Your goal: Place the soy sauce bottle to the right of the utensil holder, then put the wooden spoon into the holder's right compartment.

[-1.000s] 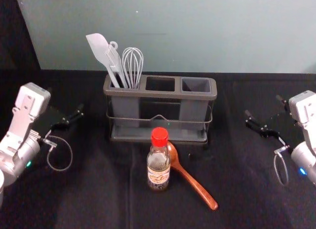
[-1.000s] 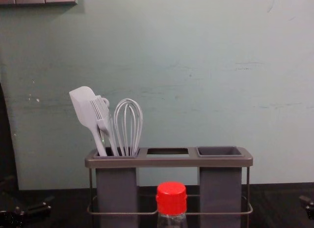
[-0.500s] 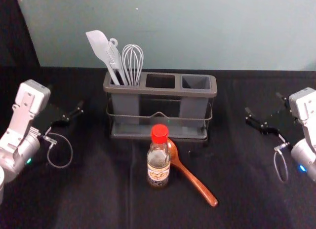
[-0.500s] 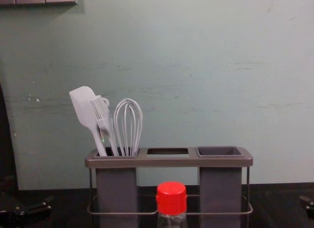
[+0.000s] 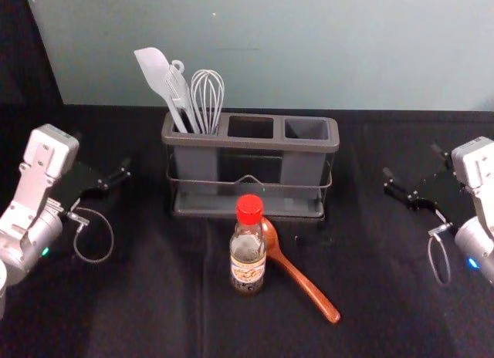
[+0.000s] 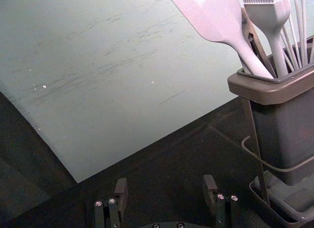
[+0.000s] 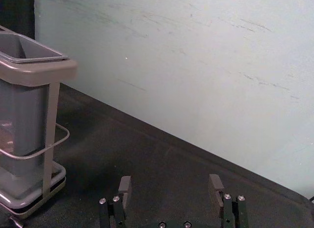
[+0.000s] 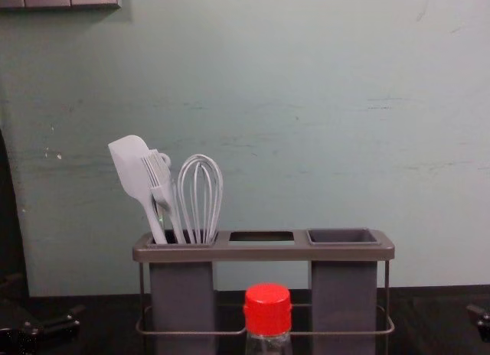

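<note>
The red-capped, clear soy sauce bottle point(image 5: 248, 254) stands in front of the utensil holder point(image 5: 251, 146), label writing illegible; the wooden spoon point(image 5: 303, 282) lies there too. Left gripper point(image 5: 103, 154), left of the holder, and right gripper point(image 5: 411, 162), right of it, gape empty.

Black cloth-covered table point(image 5: 139, 312) supports grey rectangular utensil holder point(image 5: 251, 145), clear red-capped soy sauce bottle point(image 5: 248, 254) and reddish-brown wooden spoon point(image 5: 309, 290).

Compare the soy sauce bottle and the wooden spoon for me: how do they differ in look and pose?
The bottle stands upright; the spoon lies flat. The bottle is clear glass or plastic with a red cap and a label; the spoon is plain reddish-brown wood. The bottle is stouter, the spoon slimmer. Both sit in front of the utensil holder.
</note>
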